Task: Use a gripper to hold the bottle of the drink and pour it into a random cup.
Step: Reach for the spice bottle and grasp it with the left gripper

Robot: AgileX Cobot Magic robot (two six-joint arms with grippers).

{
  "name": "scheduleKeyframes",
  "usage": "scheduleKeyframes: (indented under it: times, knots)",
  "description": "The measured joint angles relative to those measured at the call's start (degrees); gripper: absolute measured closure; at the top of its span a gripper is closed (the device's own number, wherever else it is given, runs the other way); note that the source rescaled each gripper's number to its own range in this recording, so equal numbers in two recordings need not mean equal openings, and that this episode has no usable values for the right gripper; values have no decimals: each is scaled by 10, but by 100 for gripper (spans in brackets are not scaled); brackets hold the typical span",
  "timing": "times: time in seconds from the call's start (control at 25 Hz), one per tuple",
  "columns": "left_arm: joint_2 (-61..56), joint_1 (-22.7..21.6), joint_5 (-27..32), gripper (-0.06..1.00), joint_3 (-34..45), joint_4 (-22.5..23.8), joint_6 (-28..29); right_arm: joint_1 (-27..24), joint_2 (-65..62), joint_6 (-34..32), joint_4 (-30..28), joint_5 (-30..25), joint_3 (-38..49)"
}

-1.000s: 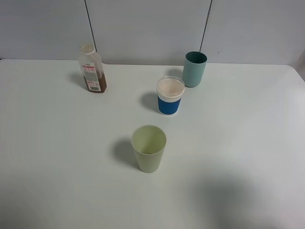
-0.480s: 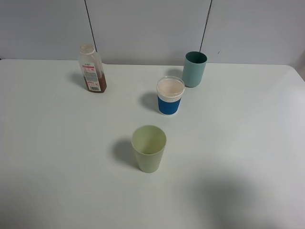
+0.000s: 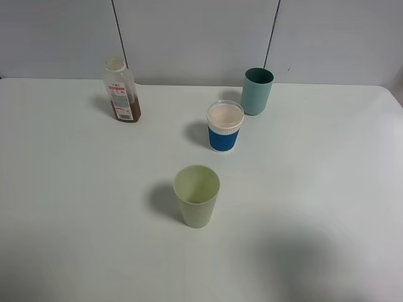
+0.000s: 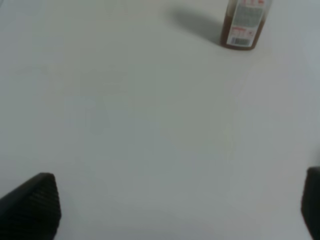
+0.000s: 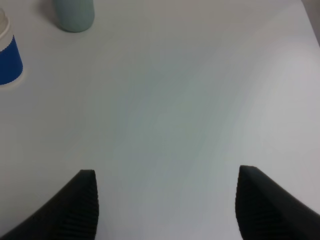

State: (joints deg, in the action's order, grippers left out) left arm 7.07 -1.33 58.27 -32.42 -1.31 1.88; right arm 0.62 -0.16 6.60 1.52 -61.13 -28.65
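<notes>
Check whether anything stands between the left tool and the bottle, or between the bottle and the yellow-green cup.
Nothing visible does. Bare table lies between the open left tool and the bottle, and from there to the yellow-green cup; the paper cup and teal cup stand aside.

**A white table [image 3: 327, 189] and four containers standing on it**

The smooth, pale tabletop carries four upright things. Toward its far left stands a small clear plastic bottle [image 3: 121, 91] with a red-and-white label, and brown liquid [image 3: 128, 115] fills only its lowest part. At the far side, right of the middle, stands a tall teal plastic cup [image 3: 257, 92]. Near it, closer to the front and a little to the left, is a blue-and-white paper cup [image 3: 224, 126]. A pale yellow-green plastic tumbler [image 3: 196, 196] stands alone nearer the front, well apart from the others.
</notes>
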Motion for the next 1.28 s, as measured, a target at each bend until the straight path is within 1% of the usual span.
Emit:
scheduleKeyframes:
  times: [0.2,0.36,0.76,1.28]
  knots:
    - [64,0,-45,-2,-7,13,0,0,0,0,0,0,0]
    - [109,0,-94,-2,-7,13,0,0,0,0,0,0,0]
    - [217,0,-192,-2,-7,13,0,0,0,0,0,0,0]
    - [358,0,-297,-1,-7,13,-6,0,0,0,0,0,0]
